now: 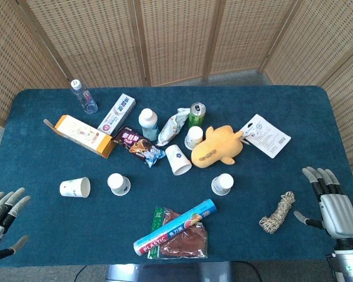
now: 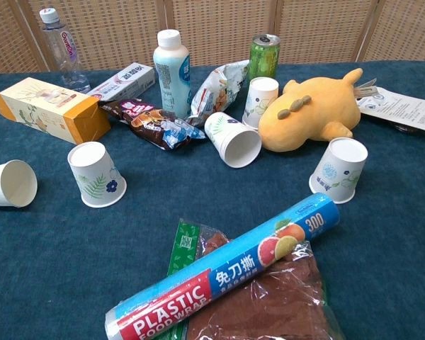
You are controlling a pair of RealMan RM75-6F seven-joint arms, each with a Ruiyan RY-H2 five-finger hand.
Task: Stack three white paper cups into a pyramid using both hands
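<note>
Both robot hands, left [image 1: 5, 212] and right [image 1: 331, 202], rest spread and empty at my bench [image 1: 317, 117] edges, I judge to begin; paper cups [image 1: 119, 184] stand and lie scattered between them, nearest the left one.

There are five white paper cups with a small leaf print scattered on the blue worktop [image 1: 41, 235]. One cup [image 1: 75, 187] lies on its side at the far left, mouth facing right. Just to its right, a second cup [image 1: 119, 184] stands upside down. A third cup [image 1: 178, 160] lies tipped near the middle, its open mouth toward the front. Behind it a fourth cup [image 1: 193, 137] stands upside down, just beside a yellow plush toy [image 1: 217, 147]. The fifth cup [image 1: 222, 184] stands upside down in front of the toy.
</note>
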